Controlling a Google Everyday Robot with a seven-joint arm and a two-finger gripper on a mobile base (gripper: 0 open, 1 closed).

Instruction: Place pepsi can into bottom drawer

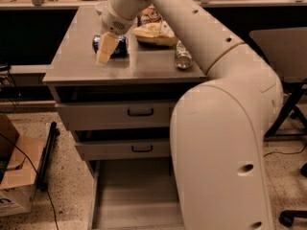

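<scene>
The pepsi can [116, 45] is blue and lies on its side on the grey cabinet top [76, 61], toward the back left. My gripper [105, 51] hangs from the arm just in front of the can's left part, stays above the cabinet top and hides part of the can. The bottom drawer [134, 195] is pulled out below the two upper drawers; the part I see holds nothing, and my arm hides its right side.
A silver-green can [182, 56] lies on the right of the cabinet top. A yellow snack bag [152, 32] lies behind it, and a white bowl [101, 6] stands at the back. A cardboard box [14, 186] sits on the floor at left. A table and a chair base [288, 217] stand at right.
</scene>
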